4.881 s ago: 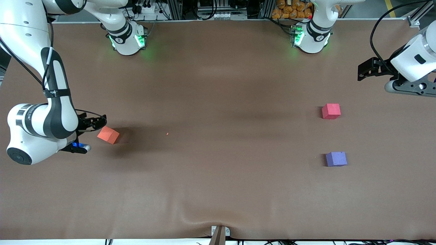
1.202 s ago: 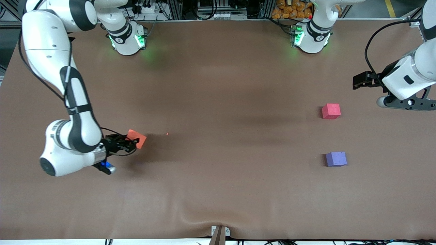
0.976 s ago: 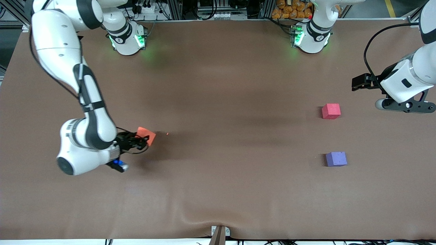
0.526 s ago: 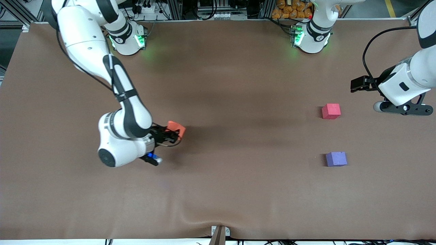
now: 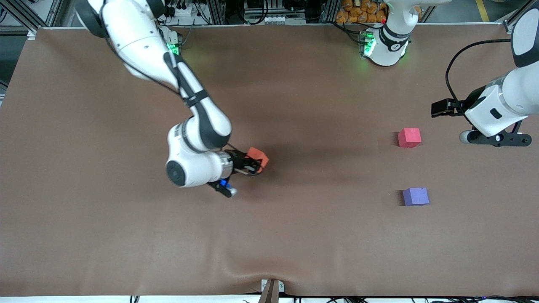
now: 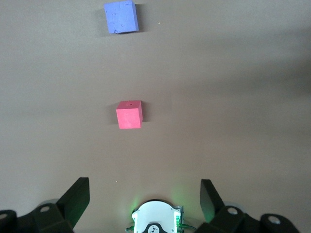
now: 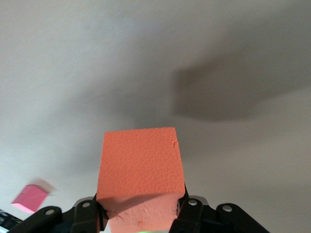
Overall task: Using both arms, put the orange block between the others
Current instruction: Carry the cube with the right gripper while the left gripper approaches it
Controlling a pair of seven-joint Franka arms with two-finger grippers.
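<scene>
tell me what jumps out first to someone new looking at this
The right gripper holds a bright orange block up over the middle of the brown table. Toward the left arm's end sit a pinkish-red cube and, nearer the front camera, a purple cube. The open left gripper waits above that end.

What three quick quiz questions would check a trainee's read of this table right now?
1. True or false: the right gripper is shut on the orange block.
2. Which cube lies nearer the front camera: A) pinkish-red cube B) purple cube?
3. Fill in: the left gripper hangs ____, holding nothing, over the brown table at the left arm's end.

Key: 1 true; 2 B; 3 open.
</scene>
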